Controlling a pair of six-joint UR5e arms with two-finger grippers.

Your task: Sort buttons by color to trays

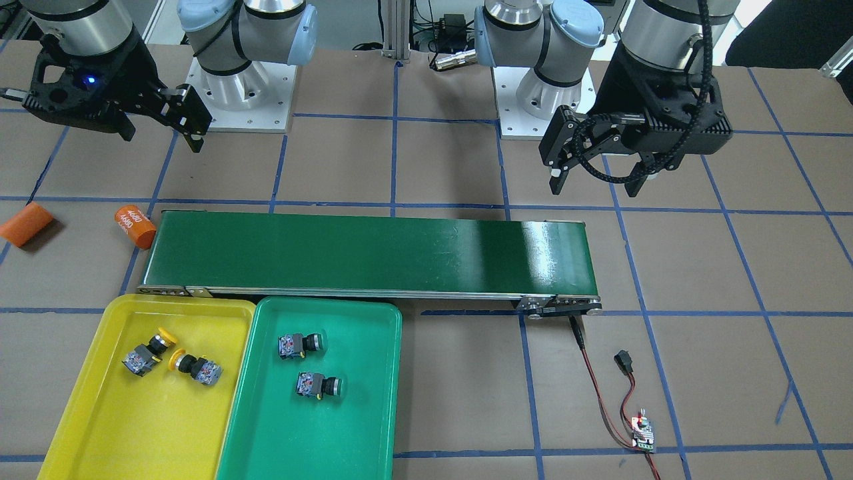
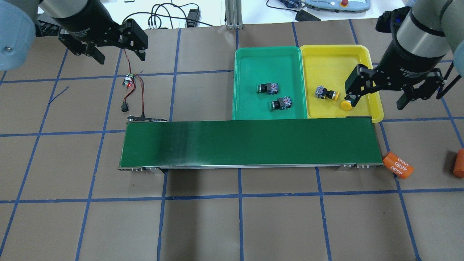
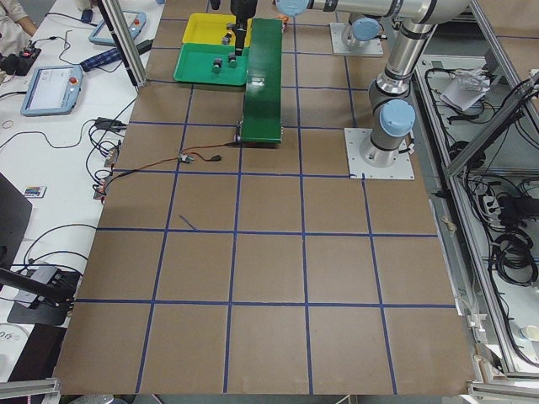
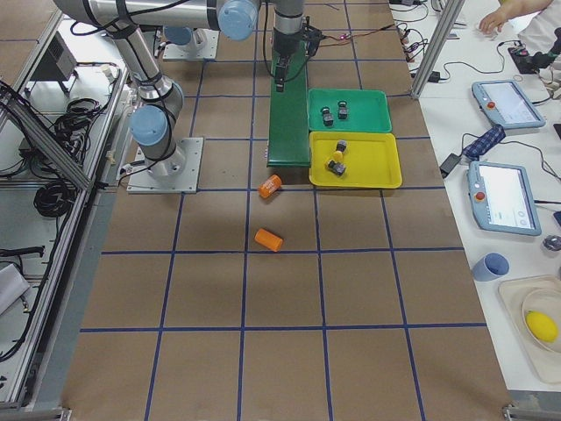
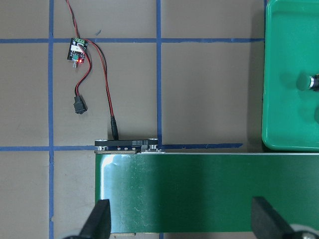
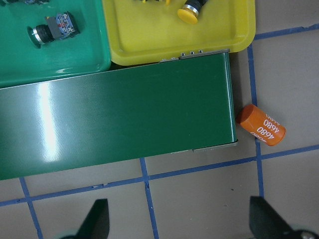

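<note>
Two yellow buttons [image 1: 148,352] [image 1: 193,365] lie in the yellow tray [image 1: 133,427]. Two green buttons [image 1: 300,345] [image 1: 320,385] lie in the green tray [image 1: 320,440] beside it. In the overhead view one yellow button [image 2: 326,93] shows whole, and the other's cap [image 2: 346,105] peeks out by a finger of my right gripper [image 2: 375,104]. That gripper is open and empty, high over the yellow tray's [image 2: 333,61] near right corner. My left gripper [image 2: 119,58] is open and empty, high over the table's far left, away from both trays.
A long dark green conveyor belt [image 2: 246,143] runs along the trays' near side. Two orange cylinders [image 2: 398,165] [image 2: 459,163] lie on the table past its right end. A small controller board with red and black wires [image 2: 127,80] lies by its left end.
</note>
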